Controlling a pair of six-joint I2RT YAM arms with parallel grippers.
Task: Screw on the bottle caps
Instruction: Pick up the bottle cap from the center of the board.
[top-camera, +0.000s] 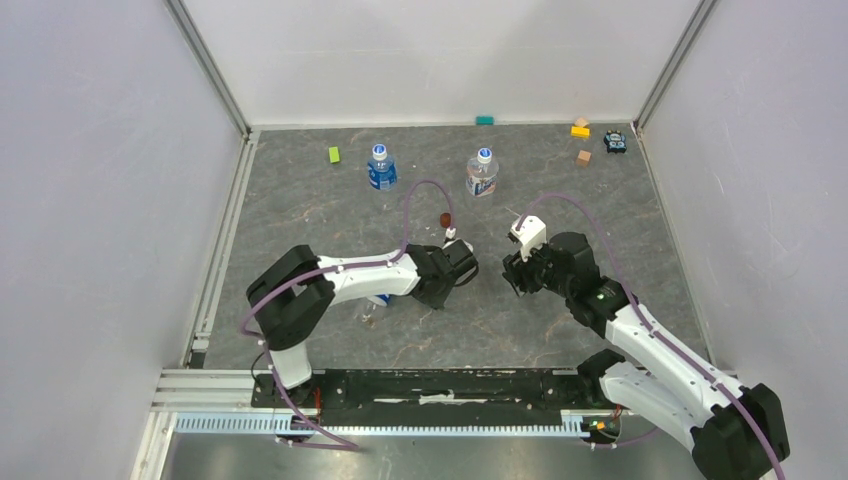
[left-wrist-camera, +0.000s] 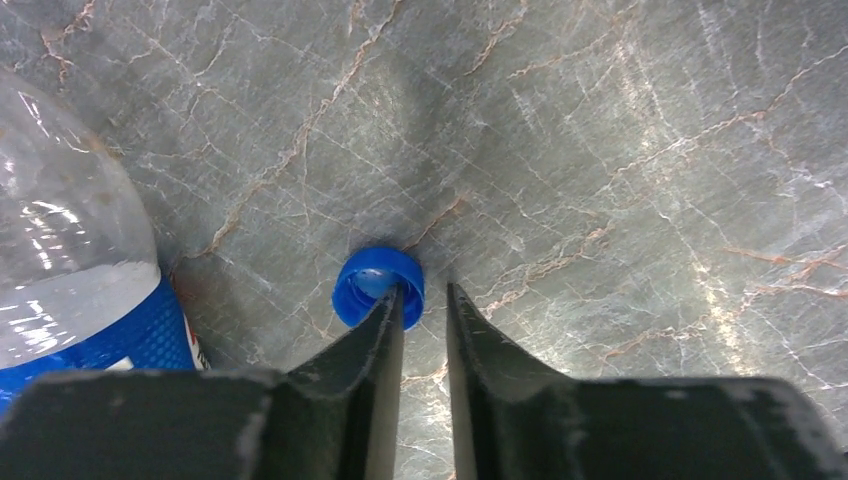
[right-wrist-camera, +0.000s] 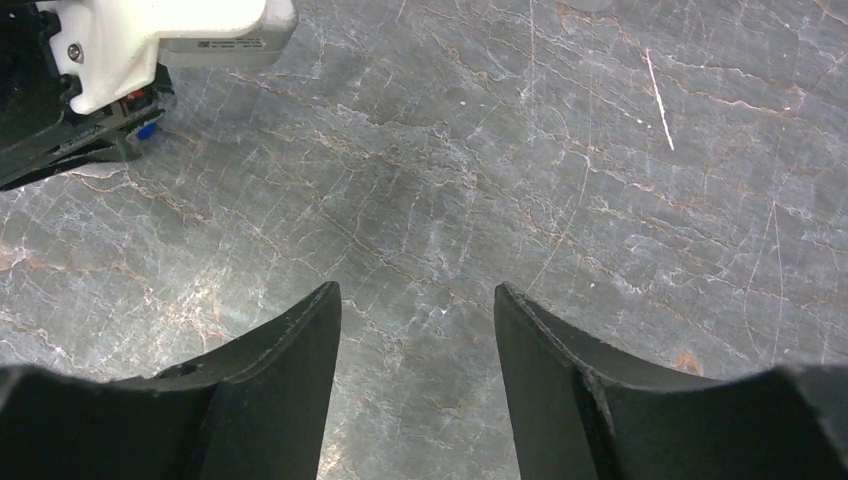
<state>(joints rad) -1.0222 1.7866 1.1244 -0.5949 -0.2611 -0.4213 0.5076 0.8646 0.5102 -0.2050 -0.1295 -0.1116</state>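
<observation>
- Top view: the left tool (top-camera: 466, 266) sits low over the middle of the desk (top-camera: 300, 210), pointing right. The right tool (top-camera: 512, 272) faces it from just beside, with a small gap between the two.
- Same view: two bottles stand upright well behind the tools, the back-left bottle (top-camera: 381, 168) and the back-right bottle (top-camera: 482, 173). A red-brown disc (top-camera: 445, 218) lies between them and the left tool. Can't make out the loose cap from up here.
- Left wrist view: the left tool's fingers are only a narrow slit apart, with nothing clamped between them.
- The blue cap (left-wrist-camera: 378, 285) lies on the desk, open side up, right at the tip of the finger on the left of this view. That tip overlaps the cap's near rim. The other finger is just clear of it, so the cap is mostly off to one side of the slit, with only its right rim in it.
- A third bottle (left-wrist-camera: 70, 250) fills the left edge of that view, near the cap but not touching it.
- Right wrist view: the right tool is spread wide with only bare desk between its fingers, holding nothing.
- The left tool's white housing shows in the top-left corner, with a tiny blue speck under it.
</observation>
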